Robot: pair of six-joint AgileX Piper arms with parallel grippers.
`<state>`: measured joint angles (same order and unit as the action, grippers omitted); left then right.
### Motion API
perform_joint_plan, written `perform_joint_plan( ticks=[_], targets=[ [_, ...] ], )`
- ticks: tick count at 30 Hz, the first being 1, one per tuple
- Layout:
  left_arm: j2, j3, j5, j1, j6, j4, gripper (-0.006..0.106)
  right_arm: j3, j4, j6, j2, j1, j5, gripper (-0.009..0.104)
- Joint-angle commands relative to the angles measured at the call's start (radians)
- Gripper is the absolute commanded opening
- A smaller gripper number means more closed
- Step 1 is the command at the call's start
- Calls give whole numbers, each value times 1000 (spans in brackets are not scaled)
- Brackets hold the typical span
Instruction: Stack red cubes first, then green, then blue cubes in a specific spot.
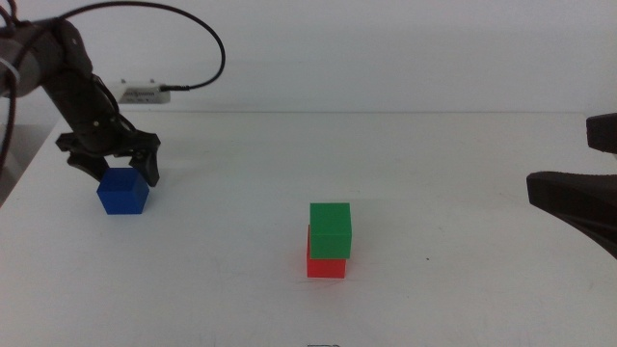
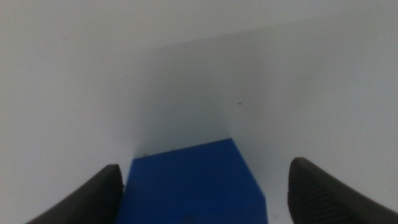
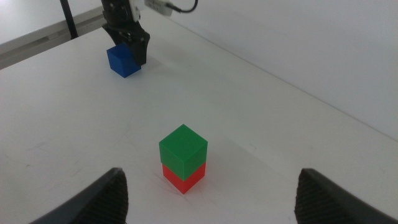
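Note:
The blue cube (image 1: 122, 191) sits on the white table at the left. My left gripper (image 1: 111, 166) is lowered over it, open, with one jaw on each side. In the left wrist view the blue cube (image 2: 189, 183) lies between the jaws of the left gripper (image 2: 205, 167), nearer to one of them. The green cube (image 1: 331, 229) rests on the red cube (image 1: 326, 265) near the table's middle, slightly turned. My right gripper (image 1: 588, 159) waits open at the right edge. The right wrist view shows the right gripper (image 3: 211, 173), the green cube (image 3: 182, 149), the red cube (image 3: 184, 178) and the blue cube (image 3: 123, 60).
A small white box (image 1: 145, 93) with a black cable sits at the table's back left. The table's left edge (image 1: 24, 164) runs close to the left arm.

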<state>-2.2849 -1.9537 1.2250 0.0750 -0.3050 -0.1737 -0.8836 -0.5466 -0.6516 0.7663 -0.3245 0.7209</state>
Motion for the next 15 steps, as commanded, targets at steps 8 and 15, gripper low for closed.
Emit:
perform_joint_plan(
  ticks=[8,15],
  targets=[
    [45,-31,71,-13,41,5,52,-24,-25,-9,-2,6,-55,82],
    [113,-26,96,-15,82,-22,13,-24,-25,-9,-2,6,-55,82]
  ],
)
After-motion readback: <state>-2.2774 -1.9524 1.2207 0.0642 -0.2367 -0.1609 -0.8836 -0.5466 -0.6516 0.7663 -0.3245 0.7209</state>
